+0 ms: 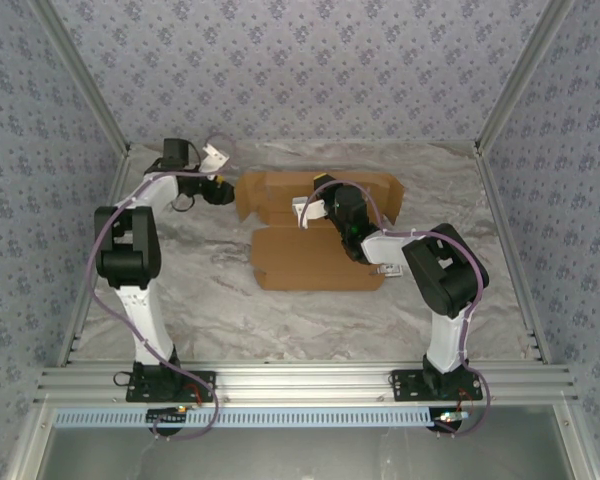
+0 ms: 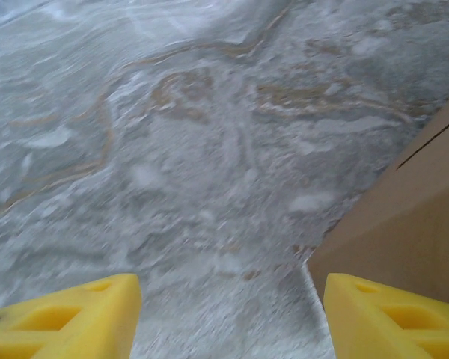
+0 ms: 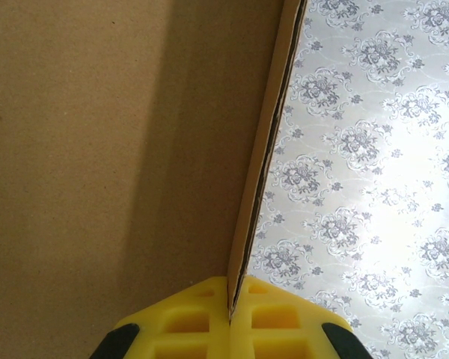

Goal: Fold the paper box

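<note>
right gripper (image 3: 230, 320) clamped on paper box (image 3: 97, 164) flap edge | left gripper (image 2: 228, 299) apart, beside box corner | risk: thin flap slips or creases if pulled unevenly

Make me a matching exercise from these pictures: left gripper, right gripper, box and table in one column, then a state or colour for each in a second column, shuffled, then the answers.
Column one:
1. left gripper
2. right gripper
3. box
4. table

Column two:
A. brown cardboard
B. grey marbled surface
C. open, over the table beside the box's edge
D. shut on a cardboard edge

Pairs: 1-C, 2-D, 3-A, 4-B
</note>
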